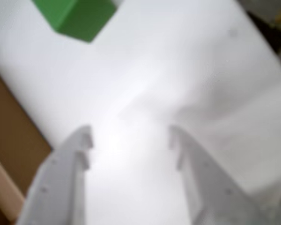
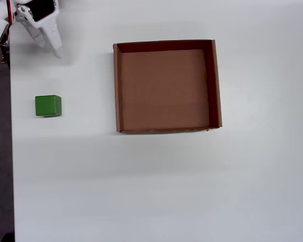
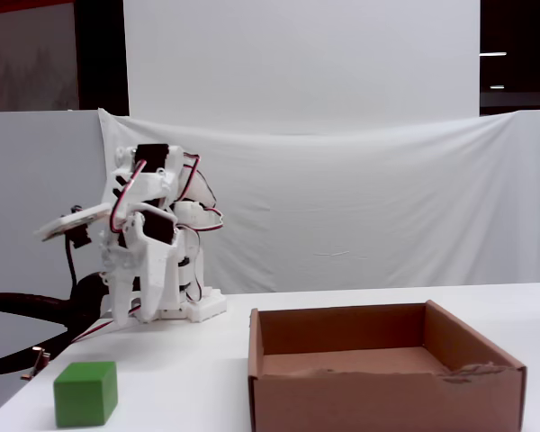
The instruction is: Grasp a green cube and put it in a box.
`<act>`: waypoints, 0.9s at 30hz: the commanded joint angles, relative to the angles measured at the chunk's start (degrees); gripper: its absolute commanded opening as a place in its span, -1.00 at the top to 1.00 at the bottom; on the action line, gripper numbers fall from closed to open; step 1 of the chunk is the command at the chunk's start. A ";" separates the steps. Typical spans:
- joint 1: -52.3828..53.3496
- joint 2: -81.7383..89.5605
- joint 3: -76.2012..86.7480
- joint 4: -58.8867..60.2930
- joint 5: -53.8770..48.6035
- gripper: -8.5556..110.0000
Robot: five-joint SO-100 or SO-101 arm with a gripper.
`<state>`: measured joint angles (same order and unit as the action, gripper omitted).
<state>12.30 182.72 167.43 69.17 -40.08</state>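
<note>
Green cube sits near the camera in the fixed view, at the front left corner of the white table, flat on one face and touching nothing else. Just to its right in that view, with a strip of bare tabletop between them, stands the box, its brown cardboard walls upright and its floor bare. From overhead the cube lies near the table's left edge, well apart from the box, which sits around the middle of the white surface.

Farther back in the fixed view the white arm is folded at the rear left of the table, with red and black wires looping around its joints. The gripper shows overhead at the top left corner, above the cube in the picture and clear of it. In the blurred wrist view the gripper has its two pale fingers spread wide with only bare tabletop between them, holding nothing. The cube shows at the upper left there, and a brown edge of the box at the left.

Behind the arm hangs a white cloth backdrop.
</note>
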 commanded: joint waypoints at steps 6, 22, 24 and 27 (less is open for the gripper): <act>3.52 -11.78 -14.85 -1.32 -2.29 0.50; 6.33 -48.43 -34.19 -12.83 -5.89 0.39; 6.42 -52.38 -36.74 -13.80 -6.06 0.38; 6.50 -58.89 -40.34 -15.29 -8.26 0.37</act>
<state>18.46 127.97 132.28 55.11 -46.14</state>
